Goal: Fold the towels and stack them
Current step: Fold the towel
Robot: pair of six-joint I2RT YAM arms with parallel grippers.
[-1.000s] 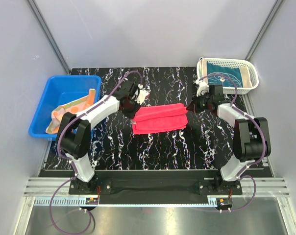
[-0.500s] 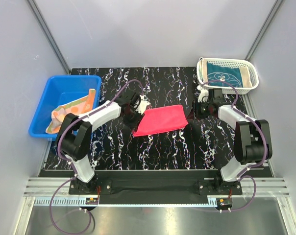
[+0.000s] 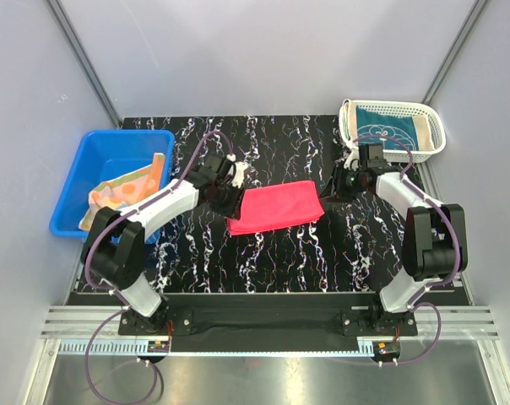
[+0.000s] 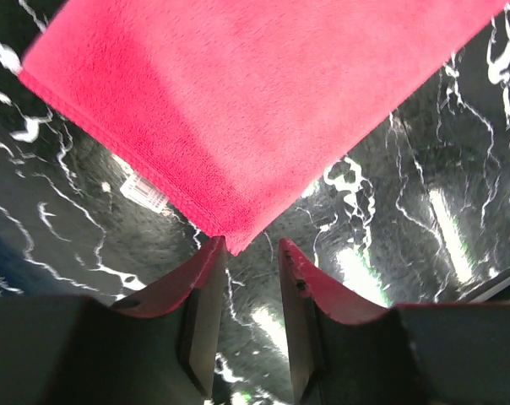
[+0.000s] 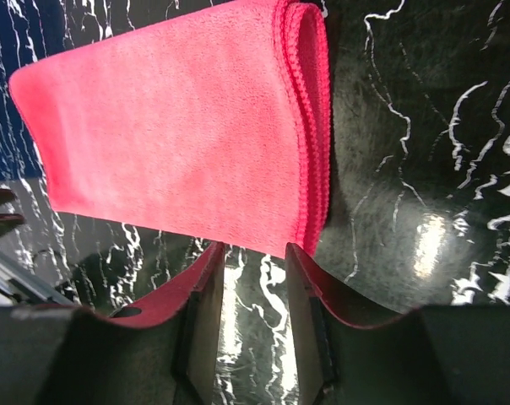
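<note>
A pink-red towel [image 3: 278,207] lies folded flat in the middle of the black marbled table. My left gripper [image 3: 231,187] sits just off its left corner, open, with nothing between the fingers. In the left wrist view the towel [image 4: 238,101] ends in a corner right ahead of the gripper [image 4: 251,246]. My right gripper [image 3: 339,181] stands open beside the towel's right edge. The right wrist view has the towel [image 5: 170,126], with its layered folded edge, just beyond the empty gripper [image 5: 253,249]. A teal towel [image 3: 388,128] lies in the white basket. An orange-peach towel [image 3: 120,190] rests in the blue bin.
The white basket [image 3: 436,126] stands at the back right corner, close behind my right arm. The blue bin [image 3: 86,160] sits at the left edge of the table. Grey walls close in the back and both sides.
Both grippers were shut on the bunched pink-red towel; they have let go and opened, and drawn back slightly from it. The towel now lies flat and folded.
</note>
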